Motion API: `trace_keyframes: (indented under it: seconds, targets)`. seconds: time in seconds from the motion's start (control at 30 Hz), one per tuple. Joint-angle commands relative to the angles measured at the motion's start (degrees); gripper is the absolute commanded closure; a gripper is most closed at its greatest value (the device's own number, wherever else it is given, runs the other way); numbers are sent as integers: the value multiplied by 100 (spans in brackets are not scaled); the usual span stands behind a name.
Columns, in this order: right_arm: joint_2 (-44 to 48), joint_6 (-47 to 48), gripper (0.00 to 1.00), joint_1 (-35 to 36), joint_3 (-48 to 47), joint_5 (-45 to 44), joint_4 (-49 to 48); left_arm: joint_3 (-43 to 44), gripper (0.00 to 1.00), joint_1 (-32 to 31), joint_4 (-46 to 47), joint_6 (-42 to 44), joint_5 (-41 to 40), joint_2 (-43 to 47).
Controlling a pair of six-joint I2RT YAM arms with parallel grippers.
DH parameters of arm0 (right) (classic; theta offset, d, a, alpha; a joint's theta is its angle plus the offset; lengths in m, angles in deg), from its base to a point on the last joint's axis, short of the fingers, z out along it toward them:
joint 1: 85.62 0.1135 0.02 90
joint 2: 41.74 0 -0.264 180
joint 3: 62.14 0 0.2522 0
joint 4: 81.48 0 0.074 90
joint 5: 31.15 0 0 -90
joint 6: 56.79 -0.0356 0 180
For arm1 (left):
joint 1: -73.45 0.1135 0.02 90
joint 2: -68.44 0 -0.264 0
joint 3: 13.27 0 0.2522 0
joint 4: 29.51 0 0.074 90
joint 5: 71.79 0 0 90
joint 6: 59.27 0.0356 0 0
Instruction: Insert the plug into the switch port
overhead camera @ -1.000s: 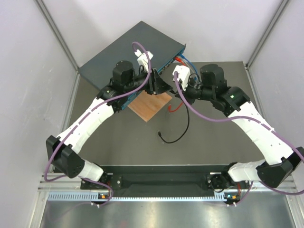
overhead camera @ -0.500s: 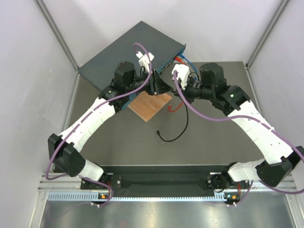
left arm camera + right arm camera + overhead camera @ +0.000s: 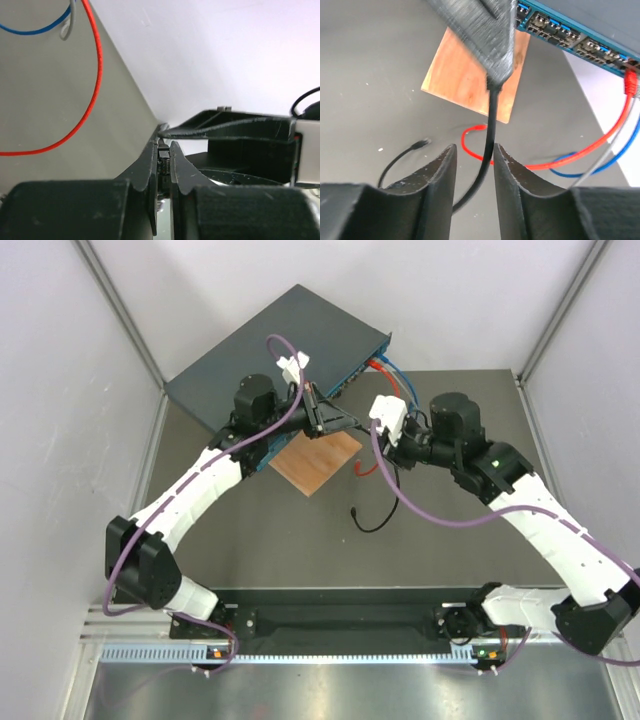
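Left claw: clamped narrow on plug, near switch front.
Right claw: narrowly parted, cable between fingers.
Board: lay beside switch front.

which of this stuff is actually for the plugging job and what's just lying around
For the job: switch; plug, pinched in the shut left tool; black cable, running through the open right tool.
Just there: wooden board; red cable; blue cable.
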Motion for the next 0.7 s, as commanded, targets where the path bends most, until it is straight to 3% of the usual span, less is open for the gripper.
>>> trace_keyframes:
  seconds: [0.0, 0.27, 0.67]
  targets:
    - [417, 187, 67, 21, 184, 11, -793, -60, 100, 60, 1166, -791, 360, -8]
    - [821, 19, 68, -524, 851, 986, -1584, -139, 100, 60, 1352, -1003, 527, 9]
    - [725, -33, 71, -656, 870, 1532, -2112, -218, 100, 60, 1545, -1161, 580, 44]
